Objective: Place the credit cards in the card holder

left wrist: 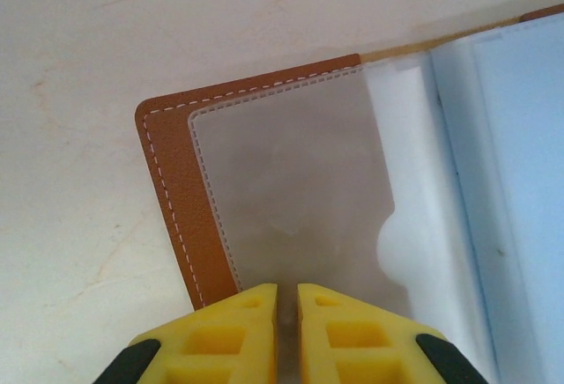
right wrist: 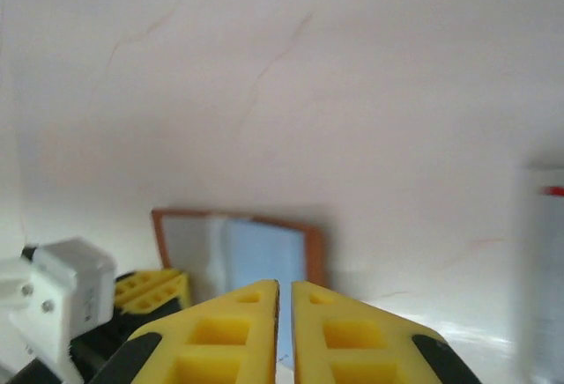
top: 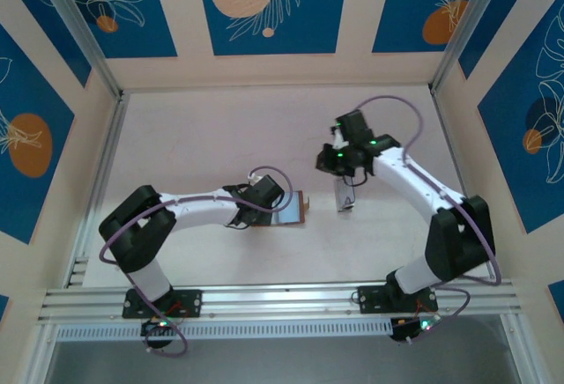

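Note:
The card holder lies open on the table, brown-edged with clear sleeves and a pale blue page. My left gripper is shut on the near edge of its left clear sleeve, and it sits at the wallet's left side. My right gripper hovers right of the wallet, fingers shut to a thin slit. I cannot tell whether a card sits in that slit. A clear plastic box lies just below it. In the right wrist view the card holder and the left gripper's fingers are visible.
A blurred grey strip with a red mark shows at the right edge of the right wrist view. The pale tabletop is walled in, with metal rails at the near edge.

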